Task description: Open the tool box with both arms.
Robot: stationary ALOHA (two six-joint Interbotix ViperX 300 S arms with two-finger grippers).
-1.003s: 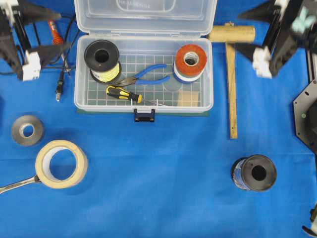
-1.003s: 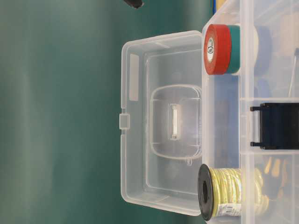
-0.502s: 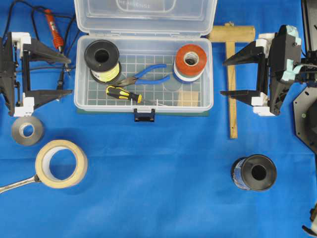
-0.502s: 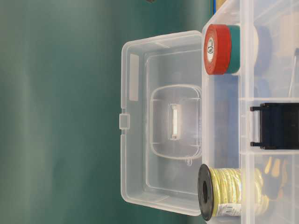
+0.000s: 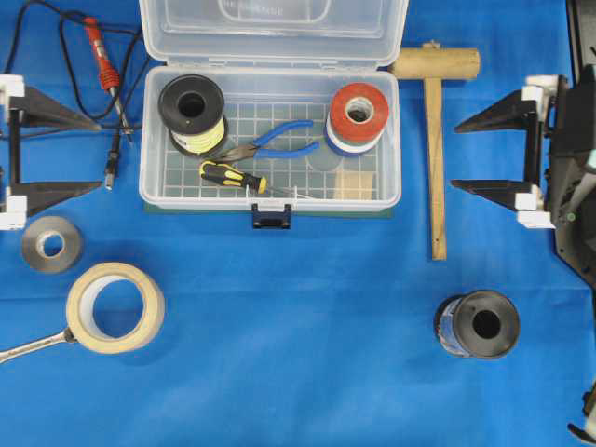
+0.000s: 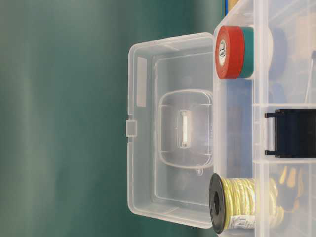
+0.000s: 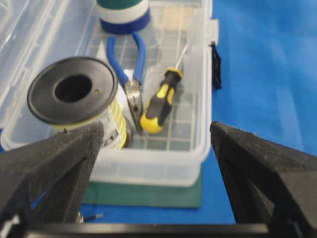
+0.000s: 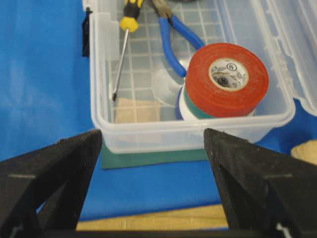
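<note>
The tool box [image 5: 270, 140] is sitting at the far middle of the blue counter [image 5: 298, 354] with its clear lid [image 5: 273, 30] already lying swung back behind it and the dark latch [image 5: 270, 217] hanging loose at the near edge, so the opening is looking done. The left gripper [image 5: 79, 154] and right gripper [image 5: 475, 154] are hovering well apart from its ends, fingers spread wide, pinching nothing. Judging from this, nothing is remaining.

The tool box [image 5: 270, 140] lies lid-open between the two hands. The left hand [image 5: 79, 154] and right hand [image 5: 475, 154], fingers spread wide, point at its ends, both apart from it. A wooden mallet [image 5: 435, 140] lies between the right hand and the box.
</note>
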